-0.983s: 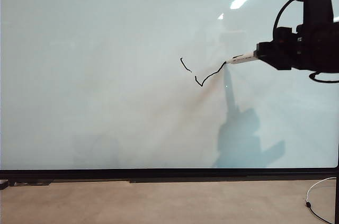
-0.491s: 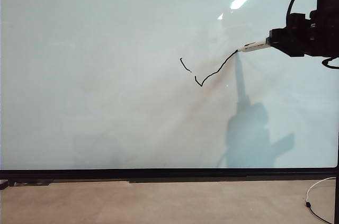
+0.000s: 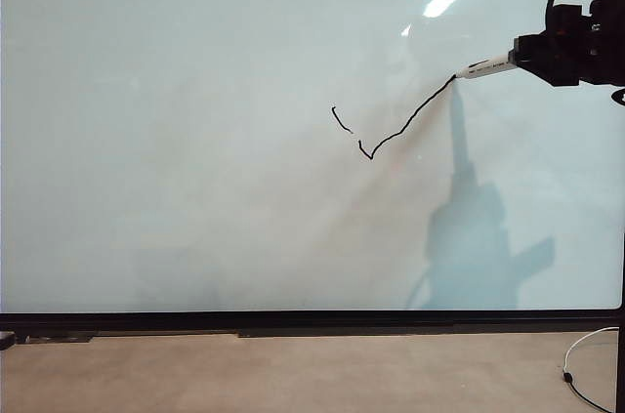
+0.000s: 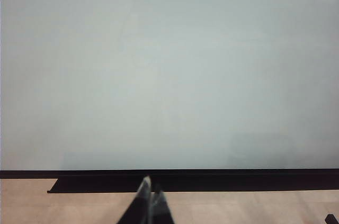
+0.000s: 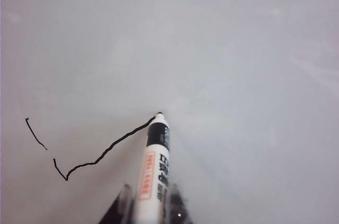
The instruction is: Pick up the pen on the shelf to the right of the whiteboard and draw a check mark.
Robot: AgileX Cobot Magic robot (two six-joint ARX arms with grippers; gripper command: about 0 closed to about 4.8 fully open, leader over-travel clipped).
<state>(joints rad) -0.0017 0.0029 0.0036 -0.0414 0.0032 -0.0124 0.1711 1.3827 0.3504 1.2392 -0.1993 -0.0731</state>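
1. The left gripper (image 4: 150, 203), a pair of dark pointed fingers, sits low and nearest the camera in the left wrist view, in front of the whiteboard's black lower frame. Its two tips meet with no gap and nothing between them. Only the tips show; the rest is cut off.
2. Tan floor (image 3: 293, 374) runs along the foot of the whiteboard, with a thin white cable (image 3: 586, 354) lying near its lower right corner.
3. The right gripper (image 3: 522, 57), black and boxy, is up by the whiteboard's upper right part, clamped narrowly around the slim white pen with a dark tip (image 3: 485, 68). Most of this arm runs out of the exterior view.
4. The pen tip touches the large glossy pale grey-white whiteboard (image 3: 195, 140) at the upper end of the thin black check mark (image 3: 391, 135).
5. The print on the pen (image 5: 151, 176) is too small to read.
6. The mark's short stroke has a gap.
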